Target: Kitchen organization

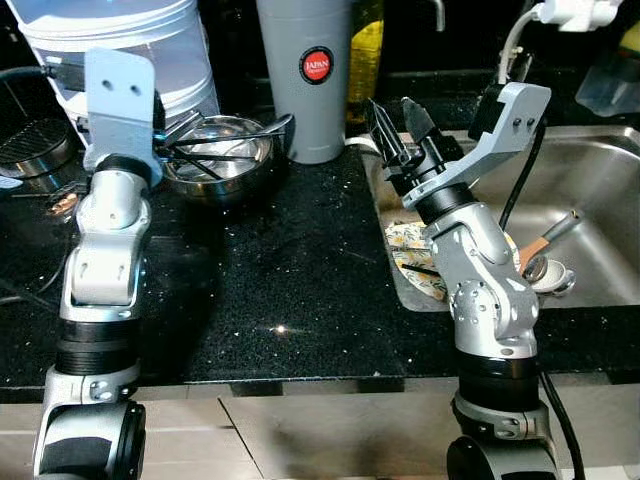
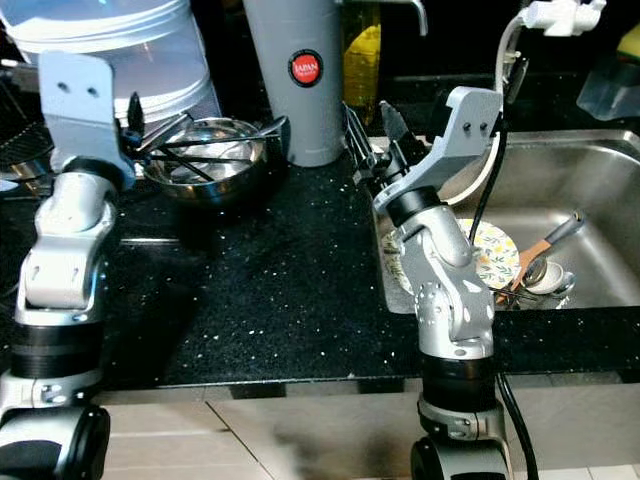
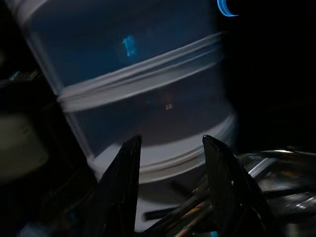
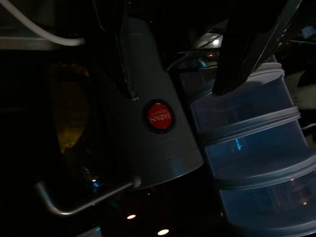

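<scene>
Both arms are up over the black counter (image 1: 280,290), and nothing is in either pincer. The left gripper (image 3: 170,190) sits by the steel bowl (image 1: 218,155), fingers spread and empty, nosing toward the stacked blue tub (image 1: 120,40) behind it. From the wrist view the bowl's rim shows right beside the fingertips, so I'd judge the arm is lining up on the bowl or on the chopsticks (image 1: 215,150) lying across it.

The right gripper (image 1: 400,135) is raised at the far left corner of the sink (image 1: 600,190), fingers parted, gripping nothing. It points back toward the grey water filter with the red Japan sticker, which stands upright on the counter just beside the bowl. Its wrist camera frames the filter between the two fingers, well short of touching.

Down in the sink lies the real clutter: a patterned plate (image 2: 490,250) flat on the bottom, partly hidden by the right arm, with a wooden-handled utensil (image 1: 550,240) and a small white cup (image 1: 550,275) beside it. The handle leans up toward the far wall, handy for a pinch.

The organising looks barely begun: the dishes are in the basin, the sticks loose in the bowl. With both arms open and close to the counter's back row, a reach here risks knocking the tall filter.
</scene>
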{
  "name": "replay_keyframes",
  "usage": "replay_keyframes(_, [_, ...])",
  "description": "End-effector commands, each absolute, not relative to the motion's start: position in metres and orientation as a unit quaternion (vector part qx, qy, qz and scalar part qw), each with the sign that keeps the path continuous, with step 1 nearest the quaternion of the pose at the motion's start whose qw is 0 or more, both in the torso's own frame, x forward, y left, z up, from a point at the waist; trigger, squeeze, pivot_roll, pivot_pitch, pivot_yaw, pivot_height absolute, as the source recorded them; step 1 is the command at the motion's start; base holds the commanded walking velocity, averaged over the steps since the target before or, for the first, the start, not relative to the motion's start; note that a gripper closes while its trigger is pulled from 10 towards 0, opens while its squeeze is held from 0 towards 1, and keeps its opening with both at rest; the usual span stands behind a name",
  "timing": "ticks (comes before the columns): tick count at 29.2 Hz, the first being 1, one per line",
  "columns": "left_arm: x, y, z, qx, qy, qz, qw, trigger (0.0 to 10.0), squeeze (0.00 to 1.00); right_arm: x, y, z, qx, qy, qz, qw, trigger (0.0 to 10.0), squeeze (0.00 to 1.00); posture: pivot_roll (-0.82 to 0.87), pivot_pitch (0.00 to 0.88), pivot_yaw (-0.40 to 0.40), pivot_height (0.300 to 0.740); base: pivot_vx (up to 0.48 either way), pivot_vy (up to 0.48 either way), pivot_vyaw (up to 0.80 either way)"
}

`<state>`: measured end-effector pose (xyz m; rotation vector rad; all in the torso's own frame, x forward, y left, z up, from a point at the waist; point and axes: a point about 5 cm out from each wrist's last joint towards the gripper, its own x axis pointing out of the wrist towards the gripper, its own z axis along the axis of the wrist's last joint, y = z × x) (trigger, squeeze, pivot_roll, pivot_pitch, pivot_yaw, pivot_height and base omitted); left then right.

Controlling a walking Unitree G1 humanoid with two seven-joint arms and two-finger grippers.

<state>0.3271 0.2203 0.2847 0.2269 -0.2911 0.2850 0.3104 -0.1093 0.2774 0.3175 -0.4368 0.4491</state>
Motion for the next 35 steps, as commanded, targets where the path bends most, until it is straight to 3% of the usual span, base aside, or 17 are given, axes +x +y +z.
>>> replay_keyframes(1, [0.327, 0.230, 0.278, 0.045, -0.135, 0.165, 0.976, 10.0, 0.00, 0.312, -0.108, 0.277, 0.152, -0.213, 0.222, 0.939, 10.0, 0.00, 0.07, 0.021, -0.001, 0.740, 0.000, 0.000, 0.00])
replay_keyframes(9, [0.317, 0.254, 0.261, -0.142, -0.130, 0.250, 0.949, 10.0, 0.00, 0.314, -0.110, 0.275, 0.146, -0.207, 0.224, 0.941, 10.0, 0.00, 0.07, 0.015, -0.014, 0.740, 0.000, 0.000, 0.00])
replay_keyframes(14, [0.321, 0.260, 0.252, -0.219, -0.117, 0.240, 0.939, 10.0, 0.00, 0.314, -0.110, 0.274, 0.143, -0.204, 0.227, 0.941, 10.0, 0.00, 0.07, 0.011, -0.024, 0.740, 0.000, 0.000, 0.00])
replay_keyframes(15, [0.324, 0.264, 0.247, -0.268, -0.110, 0.234, 0.928, 10.0, 0.00, 0.315, -0.110, 0.274, 0.141, -0.205, 0.230, 0.941, 10.0, 0.00, 0.07, 0.007, -0.029, 0.740, 0.000, 0.000, 0.00])
replay_keyframes(19, [0.327, 0.266, 0.247, -0.292, -0.110, 0.225, 0.923, 10.0, 0.00, 0.315, -0.110, 0.275, 0.141, -0.206, 0.232, 0.940, 10.0, 0.00, 0.07, 0.005, -0.032, 0.740, 0.000, 0.000, 0.00])
replay_keyframes(22, [0.339, 0.260, 0.252, -0.342, -0.101, 0.163, 0.920, 10.0, 0.00, 0.315, -0.109, 0.277, 0.137, -0.209, 0.236, 0.939, 10.0, 0.00, 0.06, 0.001, -0.031, 0.740, 0.000, 0.000, 0.00])
replay_keyframes(28, [0.346, 0.257, 0.256, -0.344, -0.105, 0.131, 0.924, 10.0, 0.00, 0.314, -0.110, 0.278, 0.135, -0.210, 0.233, 0.940, 10.0, 0.00, 0.06, 0.001, -0.031, 0.740, 0.000, 0.000, 0.00])
replay_keyframes(34, [0.353, 0.256, 0.248, -0.390, -0.085, 0.113, 0.910, 10.0, 0.00, 0.312, -0.115, 0.276, 0.132, -0.209, 0.222, 0.943, 10.0, 0.00, 0.03, 0.005, -0.012, 0.740, 0.000, 0.000, 0.00])
replay_keyframes(35, [0.354, 0.257, 0.248, -0.395, -0.086, 0.110, 0.908, 5.0, 0.00, 0.312, -0.115, 0.276, 0.132, -0.209, 0.221, 0.944, 10.0, 0.00, 0.02, 0.009, -0.011, 0.740, 0.000, 0.000, 0.00])
